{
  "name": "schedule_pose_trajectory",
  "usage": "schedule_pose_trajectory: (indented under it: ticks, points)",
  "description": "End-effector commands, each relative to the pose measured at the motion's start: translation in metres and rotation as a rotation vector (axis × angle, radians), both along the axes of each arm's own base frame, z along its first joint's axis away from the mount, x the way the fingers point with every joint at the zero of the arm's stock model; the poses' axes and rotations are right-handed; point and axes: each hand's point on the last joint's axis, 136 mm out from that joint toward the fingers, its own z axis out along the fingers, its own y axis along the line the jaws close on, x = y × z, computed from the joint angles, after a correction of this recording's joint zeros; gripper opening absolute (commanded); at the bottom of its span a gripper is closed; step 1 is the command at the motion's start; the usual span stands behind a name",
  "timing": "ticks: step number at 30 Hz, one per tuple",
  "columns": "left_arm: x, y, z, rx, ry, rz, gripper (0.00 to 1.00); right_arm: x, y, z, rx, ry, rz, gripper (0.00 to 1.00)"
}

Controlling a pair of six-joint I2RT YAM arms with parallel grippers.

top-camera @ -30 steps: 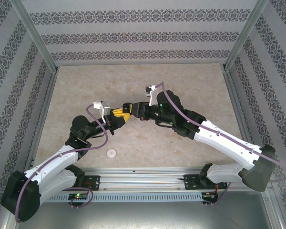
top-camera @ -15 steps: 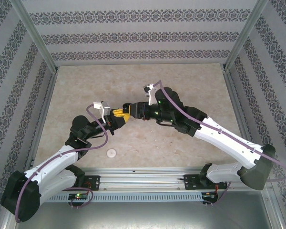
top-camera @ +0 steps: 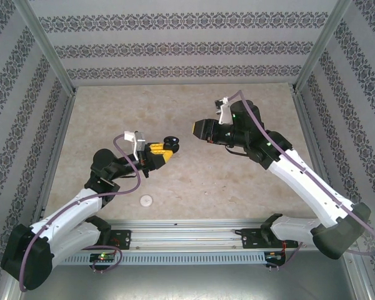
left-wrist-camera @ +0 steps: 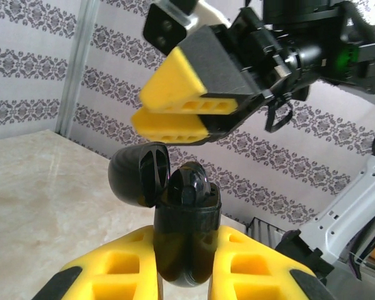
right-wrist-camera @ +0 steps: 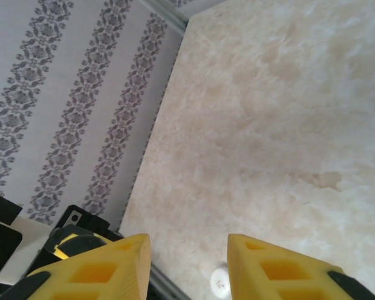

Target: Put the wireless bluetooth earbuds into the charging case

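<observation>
My left gripper (top-camera: 160, 151) is shut on the black charging case (top-camera: 170, 142) and holds it upright above the table. In the left wrist view the case (left-wrist-camera: 186, 244) sits between the yellow fingers (left-wrist-camera: 115, 265), with its lid (left-wrist-camera: 134, 175) swung open to the left. A glossy black earbud (left-wrist-camera: 192, 184) sits in the case's mouth. My right gripper (top-camera: 199, 129) hangs to the right of the case, apart from it. It appears above the case in the left wrist view (left-wrist-camera: 175, 109). In the right wrist view its jaws (right-wrist-camera: 187, 265) stand open with nothing between them.
A small white round disc (top-camera: 147, 200) lies on the marble table (top-camera: 250, 181) near the front rail, seen between the right fingers as well (right-wrist-camera: 220, 281). Patterned walls and metal posts (top-camera: 47, 47) close in the table on three sides.
My right gripper has pulled back from the case, up and to the right, with its jaws parted and nothing in them. The left gripper and the case have barely moved.
</observation>
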Motion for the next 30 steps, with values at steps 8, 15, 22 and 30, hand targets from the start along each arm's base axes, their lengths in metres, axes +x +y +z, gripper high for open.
schedule_pose_trajectory:
  ticks: [8,15,22,30]
  points:
    - [-0.007,-0.007,0.023,-0.058,-0.043,-0.072,0.0,-0.012,0.06,-0.016,0.243,0.157,0.247,0.22]
    - [-0.001,-0.007,0.018,-0.056,-0.014,-0.056,0.0,-0.024,0.07,0.0,0.253,0.112,0.335,0.22]
    - [0.006,-0.007,0.005,-0.042,0.072,-0.031,0.0,-0.029,0.052,0.011,0.201,0.008,0.313,0.24]
    - [0.008,-0.007,-0.006,-0.031,0.166,-0.028,0.0,-0.032,0.012,0.027,-0.02,-0.223,0.206,0.31]
